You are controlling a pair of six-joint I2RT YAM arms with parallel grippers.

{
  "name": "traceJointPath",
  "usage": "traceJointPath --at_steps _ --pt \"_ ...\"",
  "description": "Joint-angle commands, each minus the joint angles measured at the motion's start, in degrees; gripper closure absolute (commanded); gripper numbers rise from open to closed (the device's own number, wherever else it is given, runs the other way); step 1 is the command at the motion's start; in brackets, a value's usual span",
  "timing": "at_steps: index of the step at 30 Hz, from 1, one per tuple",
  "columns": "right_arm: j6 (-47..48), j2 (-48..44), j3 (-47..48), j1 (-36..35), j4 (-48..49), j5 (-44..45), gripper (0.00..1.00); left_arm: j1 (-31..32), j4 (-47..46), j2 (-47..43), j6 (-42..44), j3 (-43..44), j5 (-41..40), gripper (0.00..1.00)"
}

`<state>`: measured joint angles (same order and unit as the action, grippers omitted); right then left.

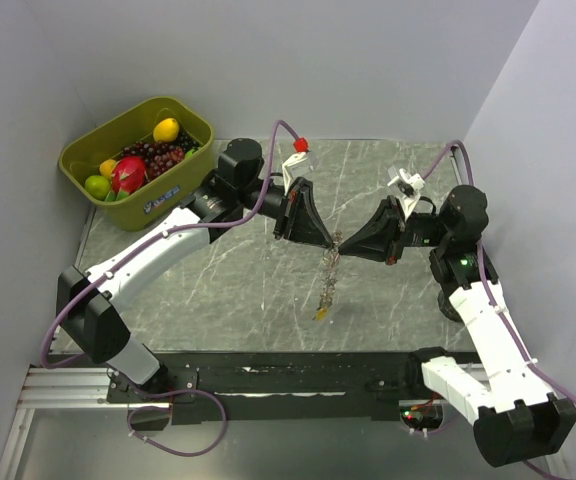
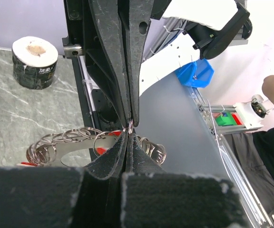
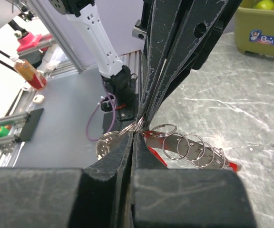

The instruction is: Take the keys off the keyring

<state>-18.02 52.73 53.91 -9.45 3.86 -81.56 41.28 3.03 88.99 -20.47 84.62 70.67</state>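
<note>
The keyring (image 1: 330, 275) is a chain of linked silvery split rings. It hangs above the marble table from the spot where my two grippers meet tip to tip. A yellow key (image 1: 321, 313) dangles at its low end. My left gripper (image 1: 332, 240) and right gripper (image 1: 344, 243) are both shut on the top ring. In the left wrist view my left gripper (image 2: 129, 131) pinches a ring, with more rings (image 2: 68, 139) and a red key (image 2: 100, 150) behind. In the right wrist view my right gripper (image 3: 138, 131) pinches it, with rings (image 3: 189, 146) and a red key (image 3: 152, 145) beside.
A green bin (image 1: 163, 190) of fruit stands at the table's far left corner. A roll of tape (image 2: 34, 61) sits on the table in the left wrist view. The table's near edge is a black beam (image 1: 268, 375).
</note>
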Motion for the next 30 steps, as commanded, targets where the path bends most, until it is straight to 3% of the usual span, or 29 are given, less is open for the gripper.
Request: traceJointPath --at_steps 1,6,9,13,15,23,26,30 --pt "0.4 -0.1 1.5 0.2 2.0 -0.3 1.00 -0.1 -1.8 -0.5 0.8 2.1 0.0 0.99" --pt "4.7 -0.3 2.2 0.2 -2.3 0.8 1.00 -0.1 -0.1 -0.3 1.9 2.7 -1.1 0.99" --pt "6.2 -0.8 1.9 0.2 -3.6 1.6 1.00 -0.1 1.5 -0.2 3.8 2.9 -1.8 0.91" --pt "8.2 -1.0 2.1 0.3 -6.1 1.9 1.00 -0.1 2.4 -0.6 4.7 2.8 -2.2 0.90" --pt "8.6 -1.0 2.3 0.2 -6.8 2.5 1.00 -0.1 3.4 -0.7 5.6 2.9 -2.6 0.83" --pt "12.2 -0.9 3.6 0.3 -11.7 4.4 1.00 -0.1 6.7 -0.8 8.6 4.7 -3.6 0.74" --pt "14.6 0.0 5.4 0.3 -16.4 5.3 1.00 0.0 10.9 -0.7 12.3 6.4 -6.0 0.73" --pt "20.8 2.6 9.1 0.2 -26.5 6.1 1.00 0.6 18.9 -1.3 24.5 9.2 -14.8 0.71"
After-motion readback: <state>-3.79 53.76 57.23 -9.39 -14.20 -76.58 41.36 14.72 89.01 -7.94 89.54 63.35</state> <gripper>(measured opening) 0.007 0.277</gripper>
